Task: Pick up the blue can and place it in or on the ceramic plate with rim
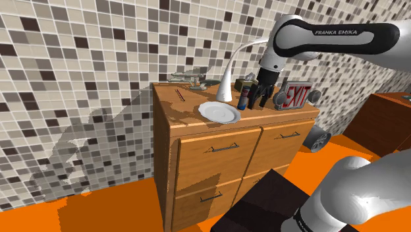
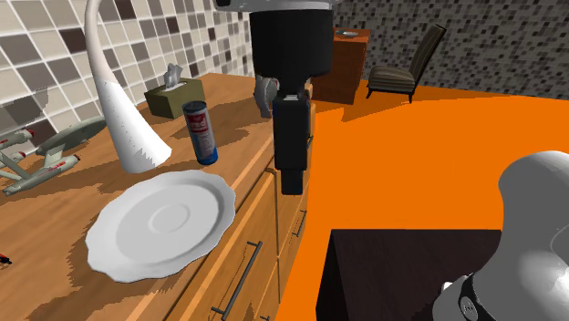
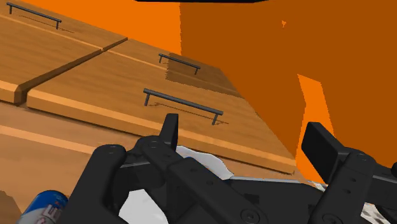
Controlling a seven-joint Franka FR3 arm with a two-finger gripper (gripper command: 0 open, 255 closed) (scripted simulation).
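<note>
Second exterior view: my gripper [image 2: 292, 180] hangs over the dresser's [image 2: 239, 111] front edge, fingers apart and empty, apparently poised to move in on the can [image 2: 201, 132] near it. The can stands upright beside the lamp [image 2: 132, 132], just behind the white plate [image 2: 123, 246]. It is slim and blue, red-banded at top, with a pale label.

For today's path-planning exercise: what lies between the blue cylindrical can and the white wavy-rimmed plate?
In the second exterior view, only bare wooden cabinet top separates the blue cylindrical can from the white wavy-rimmed plate; the white lamp base stands beside.
</note>
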